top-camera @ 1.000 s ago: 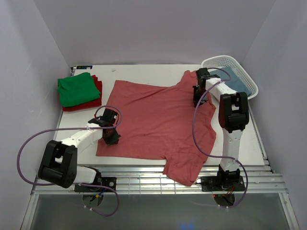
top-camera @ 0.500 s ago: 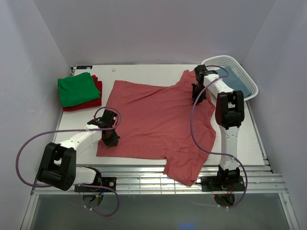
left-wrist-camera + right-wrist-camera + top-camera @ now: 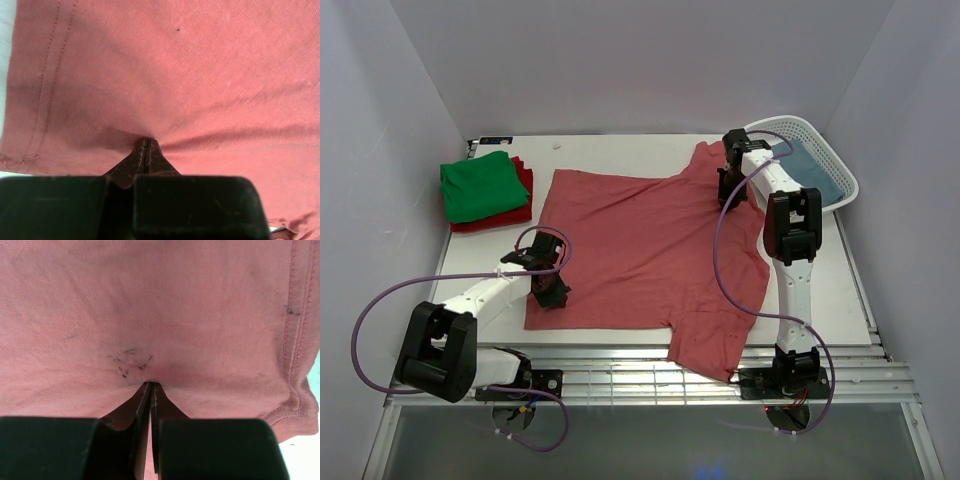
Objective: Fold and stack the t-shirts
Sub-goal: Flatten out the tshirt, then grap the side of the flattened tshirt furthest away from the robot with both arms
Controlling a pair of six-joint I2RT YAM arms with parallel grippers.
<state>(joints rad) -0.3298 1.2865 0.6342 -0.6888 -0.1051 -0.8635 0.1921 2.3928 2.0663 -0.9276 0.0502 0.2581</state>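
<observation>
A dusty pinkish-red t-shirt [image 3: 650,250] lies spread flat across the middle of the table, with one sleeve hanging over the near edge. My left gripper [image 3: 550,293] is shut on its cloth near the left hem corner; in the left wrist view the closed tips [image 3: 145,141] pinch a small pucker of the shirt [image 3: 200,75]. My right gripper [image 3: 728,195] is shut on the shirt at the far right sleeve, and its tips [image 3: 150,385] pinch the cloth [image 3: 150,300]. A folded bright green shirt [image 3: 480,185] lies on a folded dark red one [image 3: 523,205] at the far left. A grey-blue shirt [image 3: 812,168] lies in the basket.
The white lattice basket [image 3: 840,190] stands at the far right corner, just beyond my right gripper. A metal rail [image 3: 620,375] runs along the near table edge. White walls close in the left, right and back sides.
My right gripper has moved farther back with the sleeve, and my left gripper has shifted slightly nearer. The shirt lies stretched flatter between them.
</observation>
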